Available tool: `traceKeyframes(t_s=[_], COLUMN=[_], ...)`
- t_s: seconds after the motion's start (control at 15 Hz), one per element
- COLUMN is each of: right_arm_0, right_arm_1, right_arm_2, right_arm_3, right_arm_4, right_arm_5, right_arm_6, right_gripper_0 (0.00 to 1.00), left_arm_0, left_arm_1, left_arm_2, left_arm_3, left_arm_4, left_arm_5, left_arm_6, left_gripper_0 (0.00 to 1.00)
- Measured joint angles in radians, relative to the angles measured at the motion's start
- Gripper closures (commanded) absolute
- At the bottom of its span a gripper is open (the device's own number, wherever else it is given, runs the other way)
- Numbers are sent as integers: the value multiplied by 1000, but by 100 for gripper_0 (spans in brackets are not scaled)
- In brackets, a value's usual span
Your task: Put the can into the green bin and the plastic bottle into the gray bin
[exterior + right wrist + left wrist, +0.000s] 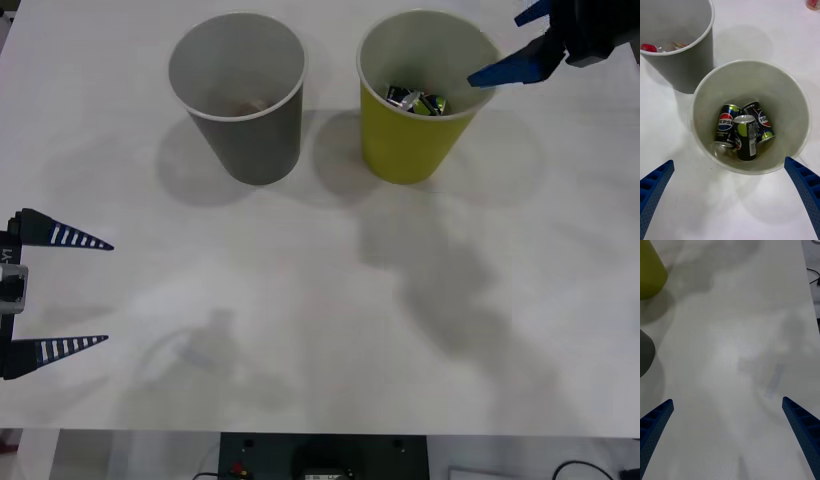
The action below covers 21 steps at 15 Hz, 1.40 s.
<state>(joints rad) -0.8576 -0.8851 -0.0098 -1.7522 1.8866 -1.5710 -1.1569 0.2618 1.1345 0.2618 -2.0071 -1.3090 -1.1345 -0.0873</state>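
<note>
Right hand (730,202) spread, empty, above green bin (400,150).
Pepsi can (748,138) lies in that bin, straight below the hand, among other cans. Left hand (60,295) spread, idle over table (320,330), well clear of gray bin (262,140).

Lab: bare white table (300,330), cables

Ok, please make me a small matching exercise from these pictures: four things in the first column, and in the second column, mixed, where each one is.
Things:
1. green bin
2. gray bin
3. right gripper
4. left gripper

Places:
A. open above the green bin
B. open over the table's near left edge
C. on the table, holding several cans
D. on the table, left of the green bin

Pairs: 1-C, 2-D, 3-A, 4-B
</note>
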Motion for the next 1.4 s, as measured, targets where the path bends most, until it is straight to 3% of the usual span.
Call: traceKeyframes(t_s=[0.47, 0.6, 0.93, 1.4], right_arm_0=[356, 446, 608, 802], right_arm_1=[-50, -54, -84, -120], right_arm_2=[-187, -232, -271, -305], right_arm_3=[-293, -342, -346, -345], right_arm_4=[-117, -130, -192, -255], right_arm_5=[12, 24, 70, 156], right_arm_6=[103, 190, 429, 616], right_gripper_0=[0, 0, 0, 0], left_arm_0=[0, 0, 0, 0], left_arm_1=[0, 0, 0, 0], left_arm_2=[0, 0, 0, 0], left_arm_3=[0, 0, 0, 0], left_arm_4=[0, 0, 0, 0], left_arm_5=[0, 0, 0, 0], left_arm_6=[0, 0, 0, 0], left_gripper_0=[0, 0, 0, 0])
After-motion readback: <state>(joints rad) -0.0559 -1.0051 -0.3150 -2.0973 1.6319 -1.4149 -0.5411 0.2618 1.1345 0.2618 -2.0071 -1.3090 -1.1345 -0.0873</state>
